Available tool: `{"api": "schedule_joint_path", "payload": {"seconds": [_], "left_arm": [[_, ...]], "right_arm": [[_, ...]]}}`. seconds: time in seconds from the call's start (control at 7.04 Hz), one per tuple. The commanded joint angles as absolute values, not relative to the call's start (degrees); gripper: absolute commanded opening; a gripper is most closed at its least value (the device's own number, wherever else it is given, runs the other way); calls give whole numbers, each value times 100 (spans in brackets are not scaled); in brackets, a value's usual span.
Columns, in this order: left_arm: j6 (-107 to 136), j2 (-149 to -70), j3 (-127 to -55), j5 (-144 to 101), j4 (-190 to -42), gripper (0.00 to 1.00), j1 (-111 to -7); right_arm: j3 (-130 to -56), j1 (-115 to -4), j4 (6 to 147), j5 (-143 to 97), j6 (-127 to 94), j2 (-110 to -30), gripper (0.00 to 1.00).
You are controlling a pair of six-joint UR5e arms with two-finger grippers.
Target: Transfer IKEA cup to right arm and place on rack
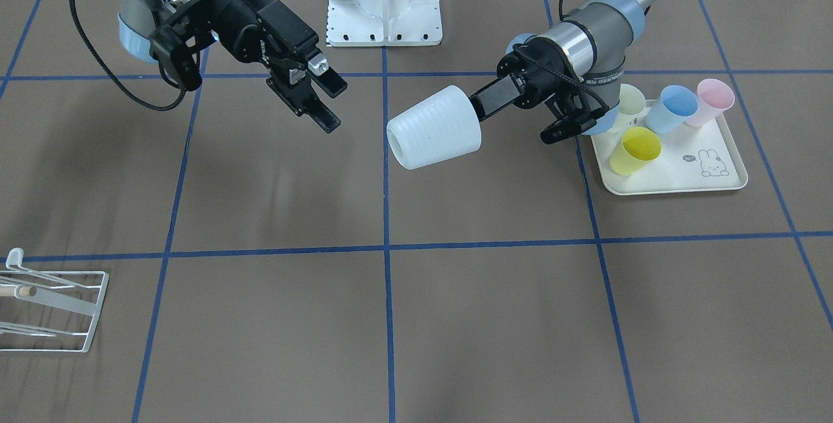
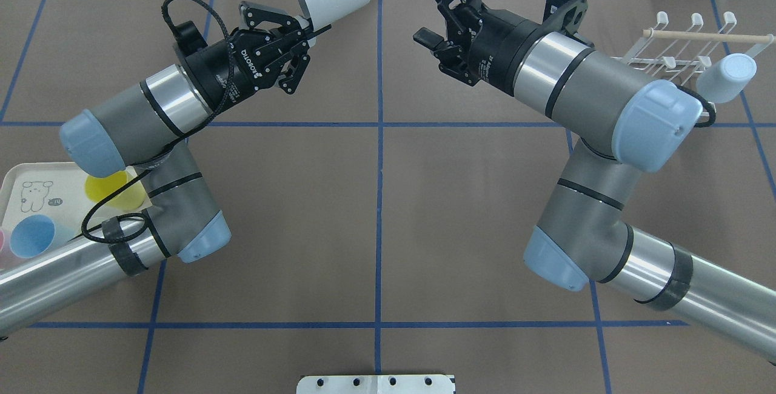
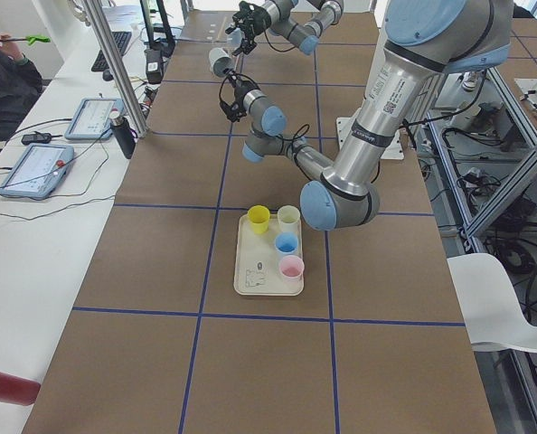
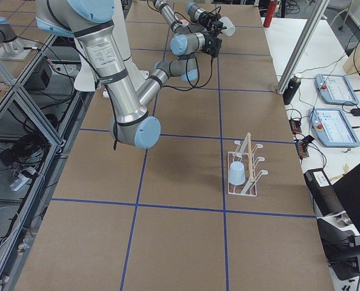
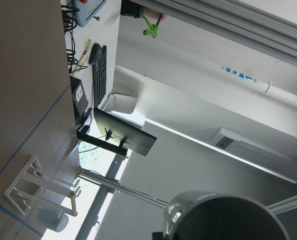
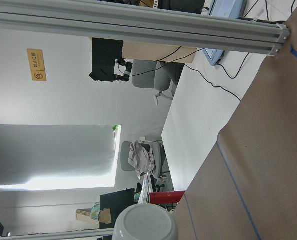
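We see the white cup [image 1: 433,129] held up off the table [image 1: 494,319] by the left gripper [image 1: 483,103]. It's near mid-table, just on the left arm's side of the centre tape line [image 1: 386,215]. The fingers are clamped on the cup's wall at the mouth end; we can't tell if one finger sits inside. The long axis is close to horizontal, slightly tipped. The base points at the right gripper [image 1: 328,103] and a bit toward the operators' side, and the mouth faces back at the left wrist. The left wrist view agrees: we look into the cup's dark inside. The right wrist view shows the closed base end-on. The right gripper's fingers are spread wide with nothing between them, near the base but apart from it. The rack [image 2: 679,48] is on the right arm's side, well apart from both grippers, with another pale cup [image 2: 725,77] on it. The tray [image 1: 673,179] of coloured cups sits on the left arm's side.
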State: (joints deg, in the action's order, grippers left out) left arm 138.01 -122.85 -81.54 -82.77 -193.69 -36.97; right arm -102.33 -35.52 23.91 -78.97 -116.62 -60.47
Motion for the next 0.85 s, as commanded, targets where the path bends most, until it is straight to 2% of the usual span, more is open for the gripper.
{"api": "schedule_joint_path", "payload": {"seconds": [0.0,0.57,0.71], "left_arm": [[13799,-12313,-8139,-8271,-19397,0,-3630],[13781,-12454,-8042,-8112,-19362,0,-3358],[13781,-12480,-8033,-8104,-19362,0,-3357]], "right_arm": [[-10152,-3463,2329,-7814,-11663,-6012,100],[-10003,-3393,2329,-7700,-11663,-5907,100],[-9802,-3358,2320,-7656,-11663,-5645,100]]}}
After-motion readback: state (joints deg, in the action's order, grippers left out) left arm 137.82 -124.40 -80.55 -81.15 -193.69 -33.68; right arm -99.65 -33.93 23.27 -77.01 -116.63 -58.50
